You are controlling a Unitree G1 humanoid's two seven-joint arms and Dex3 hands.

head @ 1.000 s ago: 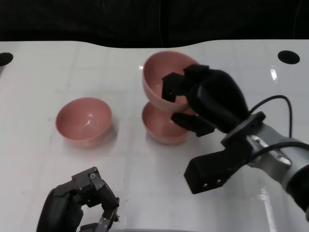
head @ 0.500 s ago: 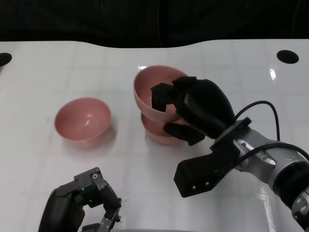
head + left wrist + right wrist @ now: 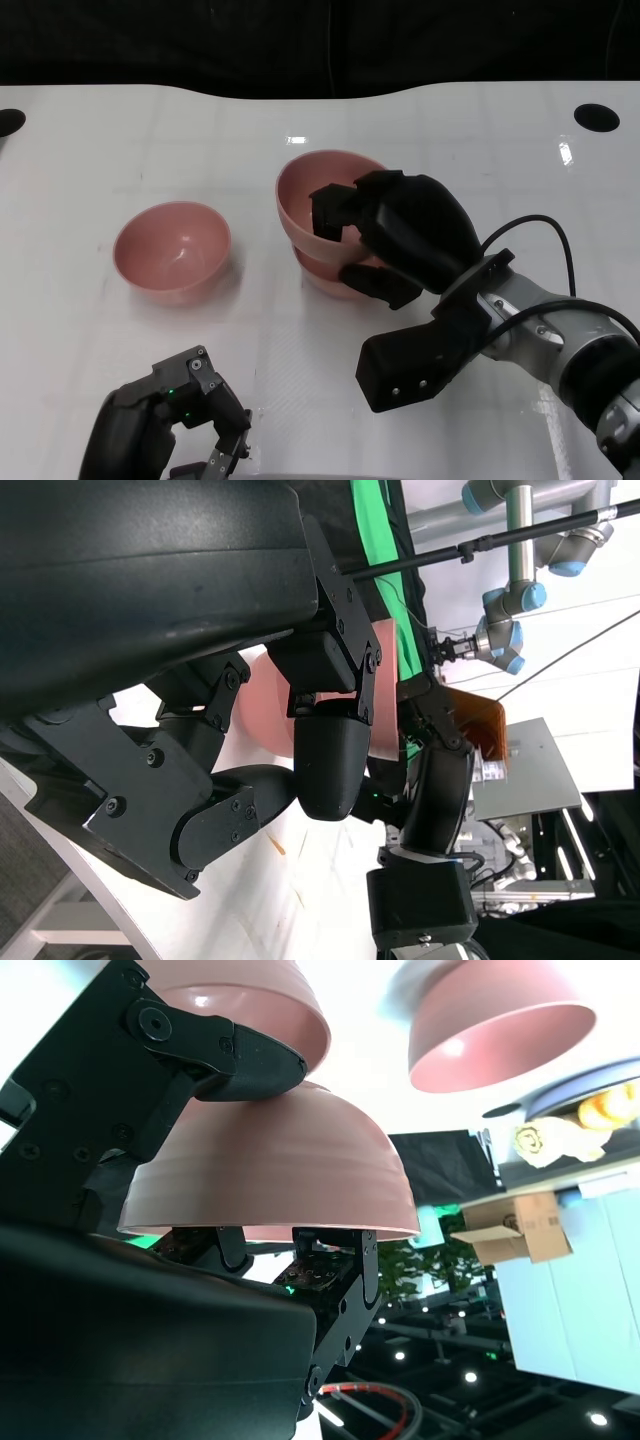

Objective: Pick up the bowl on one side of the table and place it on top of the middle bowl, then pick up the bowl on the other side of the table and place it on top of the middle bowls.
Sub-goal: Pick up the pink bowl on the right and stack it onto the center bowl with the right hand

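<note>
My right hand (image 3: 395, 235) grips a pink bowl (image 3: 310, 190) by its near rim, fingers inside and thumb outside. This bowl hangs slightly tilted right over the middle pink bowl (image 3: 322, 270); I cannot tell whether they touch. In the right wrist view the held bowl (image 3: 270, 1170) fills the centre, with the middle bowl (image 3: 250, 995) close by its base. A third pink bowl (image 3: 172, 248) stands upright on the left side of the table, also seen as the far bowl (image 3: 490, 1020). My left hand (image 3: 165, 425) rests low at the near left edge, fingers curled in and holding nothing.
The white table (image 3: 120, 160) has a dark round hole (image 3: 598, 117) at the back right and another (image 3: 8, 122) at the back left. A black cable (image 3: 540, 225) arcs over my right forearm. Beyond the table's far edge is darkness.
My right hand has brought the held bowl down and a little to the left, from above the middle bowl to close over it. The left hand and left bowl have stayed put.
</note>
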